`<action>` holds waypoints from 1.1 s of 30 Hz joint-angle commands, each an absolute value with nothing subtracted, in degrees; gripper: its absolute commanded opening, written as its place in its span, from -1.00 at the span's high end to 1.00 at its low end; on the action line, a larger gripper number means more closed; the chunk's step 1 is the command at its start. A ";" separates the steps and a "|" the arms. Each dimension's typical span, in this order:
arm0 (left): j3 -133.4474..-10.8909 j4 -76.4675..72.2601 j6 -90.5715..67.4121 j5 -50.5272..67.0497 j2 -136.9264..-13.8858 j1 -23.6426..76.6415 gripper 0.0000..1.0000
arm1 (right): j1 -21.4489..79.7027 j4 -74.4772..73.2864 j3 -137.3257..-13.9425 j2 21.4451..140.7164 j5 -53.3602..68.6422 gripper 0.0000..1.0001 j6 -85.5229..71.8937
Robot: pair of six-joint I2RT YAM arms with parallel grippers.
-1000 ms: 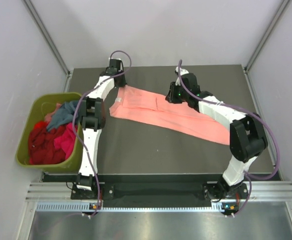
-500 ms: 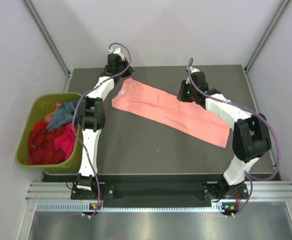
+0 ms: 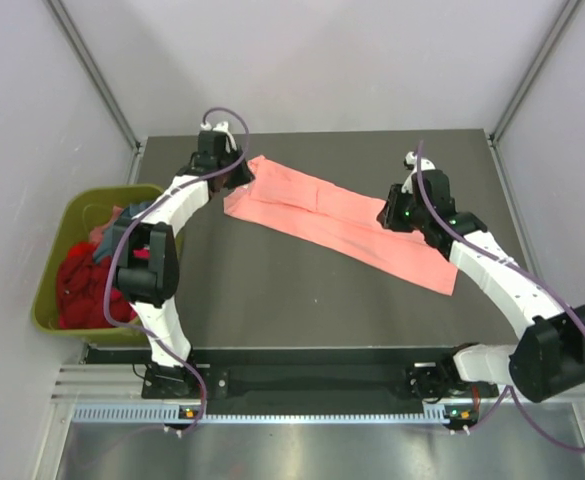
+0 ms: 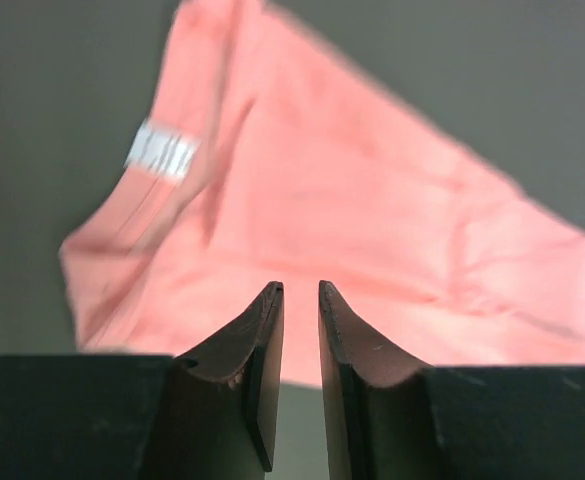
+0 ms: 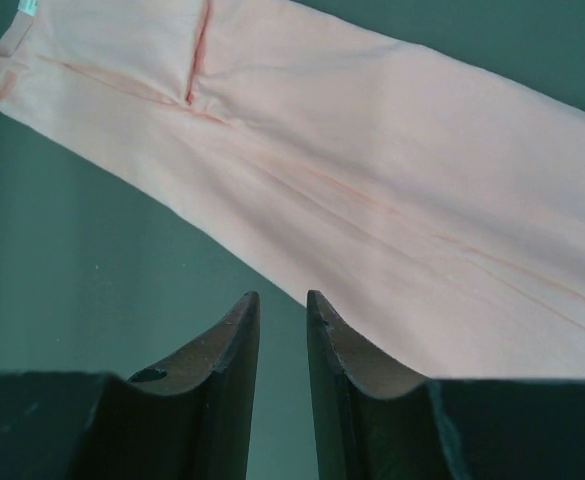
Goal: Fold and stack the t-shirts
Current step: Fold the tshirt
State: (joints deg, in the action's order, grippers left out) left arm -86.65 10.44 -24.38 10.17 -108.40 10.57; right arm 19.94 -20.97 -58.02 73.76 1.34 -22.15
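One salmon-pink t-shirt point(image 3: 342, 222), folded into a long strip, lies flat and slantwise across the dark table; in the left wrist view the t-shirt point(image 4: 352, 200) shows a white neck label. My left gripper point(image 3: 238, 177) hovers at the strip's far left end, and its jaws point(image 4: 299, 292) stand slightly apart with nothing between them. Over the strip's right half, at its far edge, is my right gripper point(image 3: 393, 216). In its own view that gripper point(image 5: 281, 298) is open and empty above the table beside the t-shirt point(image 5: 392, 180). Other t-shirts, red point(image 3: 80, 290), magenta point(image 3: 129, 278) and teal point(image 3: 122, 232), lie heaped in the bin.
An olive-green plastic bin point(image 3: 44, 285) stands off the table's left edge. Grey walls close in the table point(image 3: 272, 300) on three sides. Purple cables loop above both wrists.
The left jaws opened and let go of the shirt's left end, and that arm rose. The right arm moved right along the strip. The strip settled flat.
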 commanded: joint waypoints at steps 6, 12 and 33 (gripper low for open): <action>-83.76 24.94 -25.84 -2.17 -108.19 10.37 0.48 | 19.69 -21.27 -57.22 68.29 3.60 0.46 -23.47; -82.88 25.22 -26.89 -3.08 -111.97 10.37 0.46 | 19.60 -20.57 -57.22 67.85 4.13 0.46 -23.82; -92.80 22.25 -23.47 -9.32 -124.10 9.14 1.00 | 19.69 -21.36 -59.77 70.83 1.06 0.44 -22.76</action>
